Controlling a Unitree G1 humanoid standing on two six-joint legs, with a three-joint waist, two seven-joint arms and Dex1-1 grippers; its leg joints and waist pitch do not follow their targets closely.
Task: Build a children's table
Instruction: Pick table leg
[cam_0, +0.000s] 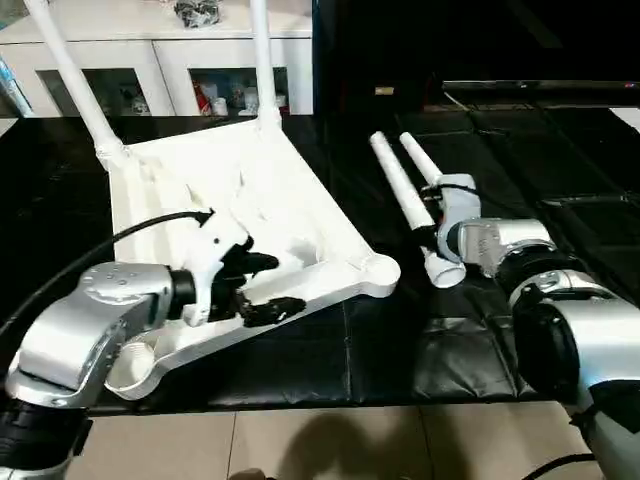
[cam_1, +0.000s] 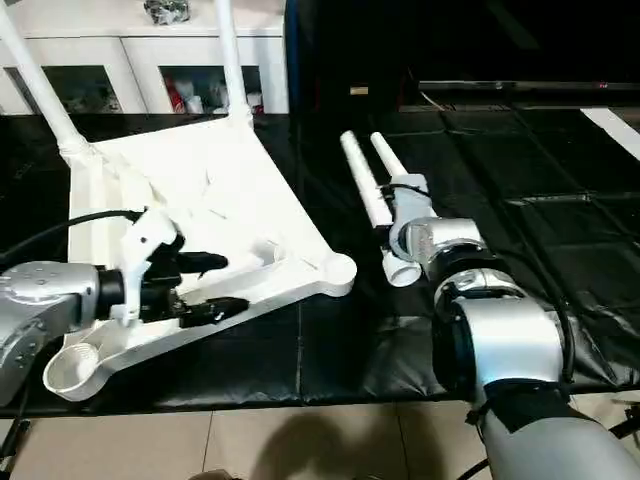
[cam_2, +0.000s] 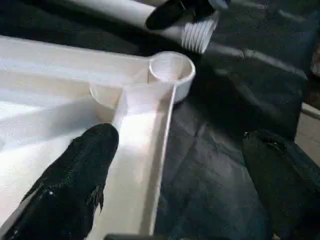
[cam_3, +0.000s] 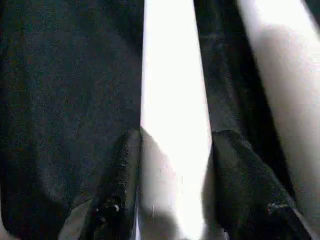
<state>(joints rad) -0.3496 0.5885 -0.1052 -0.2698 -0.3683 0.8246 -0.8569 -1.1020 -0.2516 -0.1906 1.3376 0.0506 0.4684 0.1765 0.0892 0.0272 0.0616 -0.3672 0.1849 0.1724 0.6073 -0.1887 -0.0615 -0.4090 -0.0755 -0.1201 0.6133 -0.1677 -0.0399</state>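
Tabletop (cam_0: 250, 190): white plastic, rectangular, lying underside up on the black mat (cam_0: 400, 350), ribs and rim walls showing. Round socket (cam_0: 380, 270) at the corner nearest the loose legs stands empty; a second empty socket (cam_0: 135, 365) sits at the corner closest to the robot, at the mat's near edge. Two far corners each carry a fitted leg: one leg (cam_0: 75, 85) leans away from the tabletop's far left corner, the other leg (cam_0: 262, 60) rises nearly upright from the far right corner.

Loose legs: two white tapered tubes lying side by side on the mat, just beside the tabletop's right edge. Nearer loose leg (cam_0: 405, 200) has its wide ribbed end close to the empty socket. Farther loose leg (cam_0: 425, 165) lies beside it, with a clear gap between them, on the side away from the tabletop.

Left gripper (cam_0: 262, 288): spread wide, holding nothing. One black finger (cam_2: 75, 185) hangs over the tabletop's inner surface, the other finger (cam_2: 280, 185) outside the near rim, over the mat; the rim runs between them.

Right gripper (cam_3: 175, 170): at the loose legs, beside the tabletop's right edge, fingers closed against both sides of one white tube; which of the two I cannot tell for certain.

White cabinet (cam_0: 150, 60) with glass doors stands beyond the tabletop's far edge. Pale tiled floor (cam_0: 330, 445) lies on the robot's side of the mat.
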